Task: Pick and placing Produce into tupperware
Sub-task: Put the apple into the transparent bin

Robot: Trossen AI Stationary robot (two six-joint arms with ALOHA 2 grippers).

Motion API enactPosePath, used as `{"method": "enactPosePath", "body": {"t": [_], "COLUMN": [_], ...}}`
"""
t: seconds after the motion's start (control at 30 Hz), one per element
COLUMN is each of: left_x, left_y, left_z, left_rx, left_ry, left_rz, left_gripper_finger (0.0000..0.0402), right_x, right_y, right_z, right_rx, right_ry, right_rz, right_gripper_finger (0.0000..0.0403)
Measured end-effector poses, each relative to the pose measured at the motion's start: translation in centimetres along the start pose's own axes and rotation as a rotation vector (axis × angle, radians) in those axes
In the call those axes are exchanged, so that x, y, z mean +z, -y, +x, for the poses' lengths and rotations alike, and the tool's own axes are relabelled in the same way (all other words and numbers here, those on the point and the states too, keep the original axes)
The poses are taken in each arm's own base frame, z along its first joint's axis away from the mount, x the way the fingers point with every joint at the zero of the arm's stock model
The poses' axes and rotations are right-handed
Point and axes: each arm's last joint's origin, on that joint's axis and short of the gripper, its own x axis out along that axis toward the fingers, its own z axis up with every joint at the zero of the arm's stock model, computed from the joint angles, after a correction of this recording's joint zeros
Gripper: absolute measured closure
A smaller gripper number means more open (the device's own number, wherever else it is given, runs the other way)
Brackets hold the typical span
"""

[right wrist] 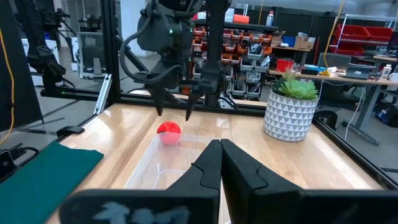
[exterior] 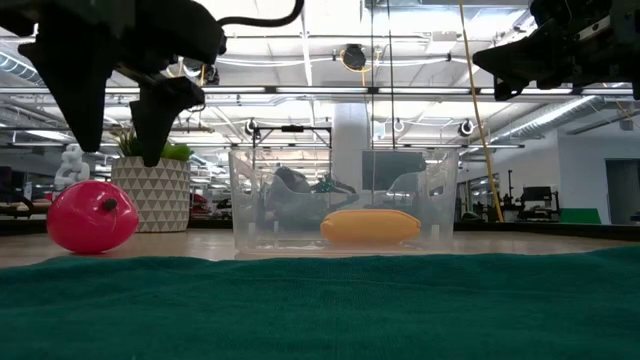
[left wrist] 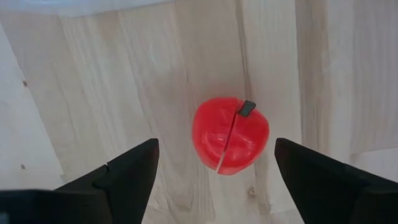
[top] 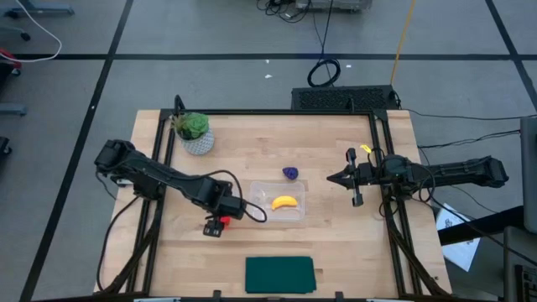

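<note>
The round red fruit [left wrist: 231,135] lies on the bare wood [top: 223,222] just left of the clear tupperware [top: 278,200], its dark stem facing sideways. My left gripper [left wrist: 214,163] hovers above it, open, fingers pointing down on either side without touching; the low view shows the fingers [exterior: 100,110] above the fruit [exterior: 91,217]. The yellow banana [top: 285,202] lies inside the tupperware [exterior: 340,200]. The dark purple piece [top: 290,173] sits on the table just beyond the container. My right gripper [right wrist: 220,149] is shut, raised over the table's right side [top: 333,178].
A white patterned pot with a green plant [top: 195,132] stands at the far left. A dark green flat cloth [top: 279,274] lies at the near edge. Black frame rails [top: 161,151] run along both table sides. Bare wood lies between the container and the cloth.
</note>
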Motion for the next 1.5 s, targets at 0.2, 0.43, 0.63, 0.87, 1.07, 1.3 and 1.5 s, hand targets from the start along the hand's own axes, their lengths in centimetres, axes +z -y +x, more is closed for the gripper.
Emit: {"method": "enactPosePath", "body": {"t": [0.2, 0.43, 0.63, 0.87, 1.07, 1.3, 1.5], "left_x": [0.0, -0.7, -1.6, -1.3, -0.9, -0.9, -0.8], "left_y": [0.0, -0.1, -0.3, -0.2, -0.1, -0.1, -0.1], "left_z": [-0.1, 0.9, 2.2, 2.7, 2.7, 2.7, 2.7], "left_rx": [-0.010, -0.004, 0.007, -0.011, -0.031, -0.042, -0.041], "left_ry": [0.006, -0.035, -0.074, -0.016, 0.016, 0.021, 0.033], "left_rz": [-0.016, -0.074, -0.109, -0.082, -0.056, -0.056, -0.068], "left_gripper_finger": [0.0059, 0.0043, 0.0033, 0.0032, 0.0032, 0.0032, 0.0032], "right_x": [0.0, 0.0, 0.0, 0.0, 0.0, 0.0, 0.0], "right_y": [0.0, 0.0, 0.0, 0.0, 0.0, 0.0, 0.0], "right_z": [0.0, 0.0, 0.0, 0.0, 0.0, 0.0, 0.0], "right_rx": [0.000, 0.000, 0.000, 0.000, 0.000, 0.000, 0.000], "right_ry": [-0.001, -0.002, 0.000, 0.000, 0.001, 0.000, -0.003], "right_rz": [0.000, 0.000, 0.000, 0.000, 0.000, 0.000, 0.001], "right_gripper_finger": [0.0403, 0.0403, 0.0403, 0.0403, 0.0403, 0.0403, 0.0403]}}
